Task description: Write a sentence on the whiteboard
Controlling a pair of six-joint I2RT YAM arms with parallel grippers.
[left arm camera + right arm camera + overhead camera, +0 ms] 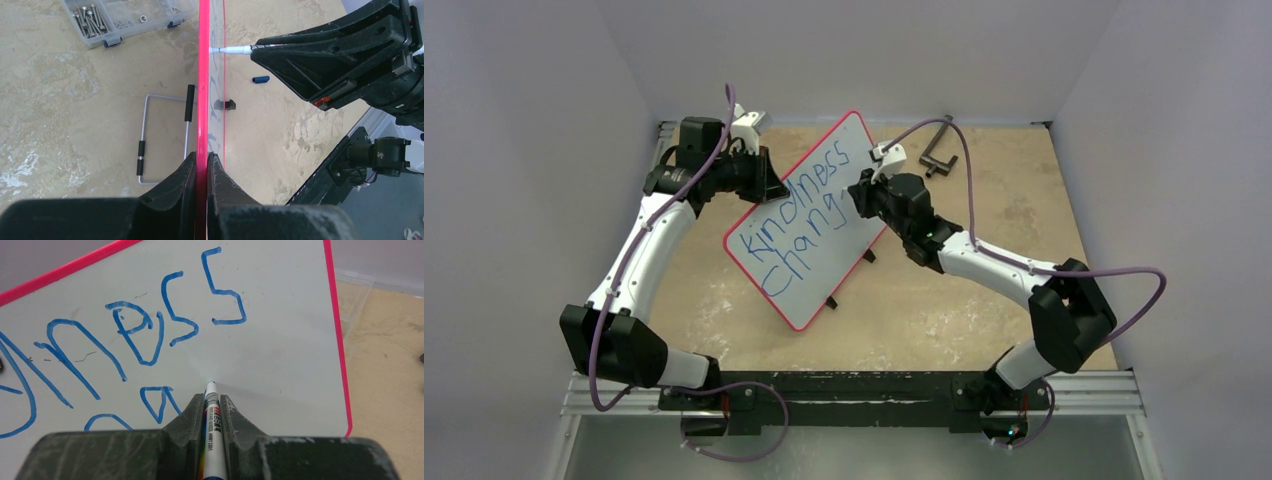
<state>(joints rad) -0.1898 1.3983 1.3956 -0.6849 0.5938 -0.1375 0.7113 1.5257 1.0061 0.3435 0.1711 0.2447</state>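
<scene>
Whiteboard [812, 292]: white, thin red rim, tilted up at mid-table between both arms.
Sentence [799, 215]: slanted blue letters, "Kindness" above "Chang".
Left gripper [202, 157]: pinching the Whiteboard's far-left rim.
Right gripper [210, 399]: clamped on marker [212, 415], tip touching Whiteboard.

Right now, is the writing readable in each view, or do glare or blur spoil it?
Top external: even light, no glare on the whiteboard, the sentence readable. Right wrist: letters sharp, marker crisp, right gripper slightly soft. Left wrist: board edge-on, so writing unreadable; left gripper dark and blurred up close.
</scene>
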